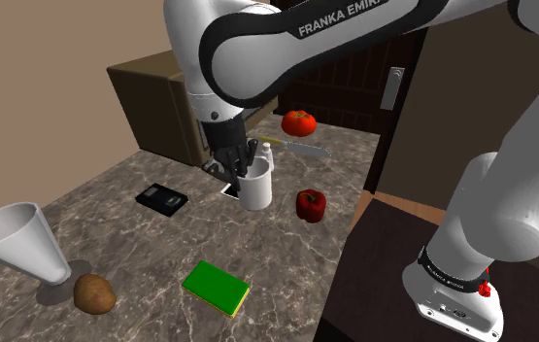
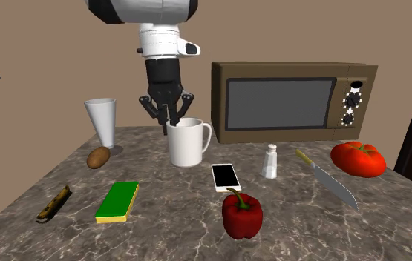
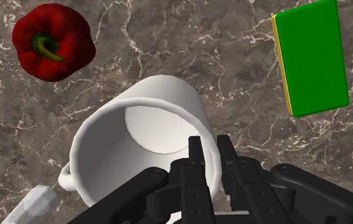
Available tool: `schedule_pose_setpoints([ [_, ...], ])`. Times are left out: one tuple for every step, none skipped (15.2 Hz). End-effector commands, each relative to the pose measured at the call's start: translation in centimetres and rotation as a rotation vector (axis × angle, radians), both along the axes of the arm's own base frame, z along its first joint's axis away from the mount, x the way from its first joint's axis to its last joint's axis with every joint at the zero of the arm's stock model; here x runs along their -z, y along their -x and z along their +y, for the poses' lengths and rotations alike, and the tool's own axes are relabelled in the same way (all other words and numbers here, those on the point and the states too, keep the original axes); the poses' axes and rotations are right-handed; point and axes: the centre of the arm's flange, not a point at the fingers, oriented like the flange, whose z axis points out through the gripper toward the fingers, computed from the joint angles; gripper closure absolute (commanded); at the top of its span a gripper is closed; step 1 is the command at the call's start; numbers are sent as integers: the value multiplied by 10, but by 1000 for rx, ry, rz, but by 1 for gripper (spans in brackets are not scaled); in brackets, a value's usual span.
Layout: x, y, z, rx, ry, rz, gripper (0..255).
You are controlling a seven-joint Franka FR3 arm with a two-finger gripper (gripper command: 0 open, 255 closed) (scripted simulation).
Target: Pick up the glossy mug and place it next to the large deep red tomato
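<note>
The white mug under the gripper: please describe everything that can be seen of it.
The mug is plain white and smooth, a cylinder with one loop handle turned toward the second exterior view's right. It is empty and held upright just above the dark marbled counter. The black gripper reaches down from above and clasps its wall at the rim, on the side away from the handle, one finger inside, one outside.

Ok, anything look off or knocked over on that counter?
Nothing stands out. The white glossy mug is held upright just above the marbled countertop, the black gripper clasping its rim. The red bell pepper and white cone-shaped cup stand upright too; nothing is spilled.
</note>
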Motion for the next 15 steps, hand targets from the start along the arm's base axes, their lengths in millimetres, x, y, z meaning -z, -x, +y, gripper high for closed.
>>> schedule_pose_setpoints([
  [-10,-1,0,0,0,0,255],
  [-16,-1,0,0,0,0,255],
  [-21,-1,0,0,0,0,255],
  [-26,-1,0,0,0,0,255],
  [-32,-1,0,0,0,0,255],
  [-37,-1,0,0,0,0,255],
  [-42,-1,0,0,0,0,255],
  [-46,-1,0,0,0,0,255],
  [-46,-2,-13,0,0,0,255],
  [-46,-2,-26,0,0,0,255],
  [-46,-3,-39,0,0,0,255],
  [-46,-4,-52,0,0,0,255],
  [-46,-4,-66,0,0,0,255],
  [-46,-5,-79,0,0,0,255],
  [-46,-5,-92,0,0,0,255],
])
